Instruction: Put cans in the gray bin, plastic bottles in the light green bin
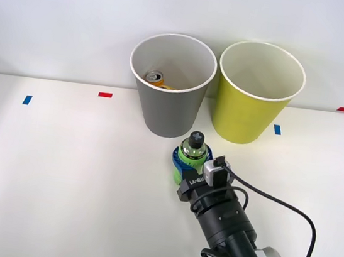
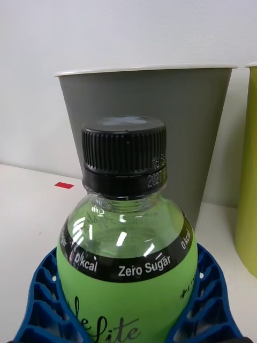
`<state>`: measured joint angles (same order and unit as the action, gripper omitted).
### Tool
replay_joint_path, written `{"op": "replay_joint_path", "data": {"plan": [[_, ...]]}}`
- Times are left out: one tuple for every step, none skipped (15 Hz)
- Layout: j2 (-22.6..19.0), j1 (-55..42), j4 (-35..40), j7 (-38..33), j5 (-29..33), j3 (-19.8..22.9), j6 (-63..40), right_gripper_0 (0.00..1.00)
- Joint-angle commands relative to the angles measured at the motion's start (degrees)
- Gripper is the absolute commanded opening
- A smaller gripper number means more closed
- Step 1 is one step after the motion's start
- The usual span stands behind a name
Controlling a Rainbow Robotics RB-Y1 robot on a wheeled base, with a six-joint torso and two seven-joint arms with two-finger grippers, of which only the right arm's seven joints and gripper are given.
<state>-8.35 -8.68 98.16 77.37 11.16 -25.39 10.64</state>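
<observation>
Before the gray bin [image 1: 170,81], the right claw [image 1: 191,163] grips the upright bottle [image 1: 191,151].

Two bins stand side by side at the back of the counter [image 1: 58,170], close to the wall. The gray bin [image 1: 168,102] is on the left and the light green bin [image 1: 251,107] on the right, just beside each other, both upright. A can [image 1: 155,77] lies inside the gray bin, at its bottom. In front of the bins, nearer the robot, a plastic bottle [image 1: 191,153] stands upright on the counter, just before the gray bin's right side. The right arm's end effector [image 1: 191,164] sits around the bottle, one finger on each side, reaching in from the near right.
</observation>
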Motion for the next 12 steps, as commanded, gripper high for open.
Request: {"op": "replay_joint_path", "data": {"plan": [[-0.26,-1.25,0.81,-0.29,-0.08,-0.01,1.22,0.02],[-0.88,-2.57,2.48,-0.38,0.01,-0.01,1.22,0.01],[-1.49,-3.98,4.41,-0.38,0.01,-0.36,1.14,0.0],[-2.46,-5.21,6.34,-0.65,0.01,-0.8,1.05,0.0],[-3.25,-6.09,7.75,-0.82,0.01,-1.06,0.96,0.0],[-4.3,-7.05,10.12,-1.17,0.01,-1.59,-0.45,0.0],[-5.53,-8.28,14.08,-1.44,-0.17,-2.38,-4.23,0.0],[-6.41,-9.16,17.51,-1.44,-0.35,-2.91,-7.04,0.0],[-7.29,-10.04,20.93,-1.7,-0.79,-3.52,-9.5,0.0],[-7.91,-10.22,23.04,-2.14,-1.31,-3.79,-10.11,0.0],[-7.99,-10.13,24.01,-2.58,-1.84,-3.79,-10.11,0.0],[-7.99,-9.51,24.89,-3.02,-2.28,-3.7,-10.11,0.0]]}}
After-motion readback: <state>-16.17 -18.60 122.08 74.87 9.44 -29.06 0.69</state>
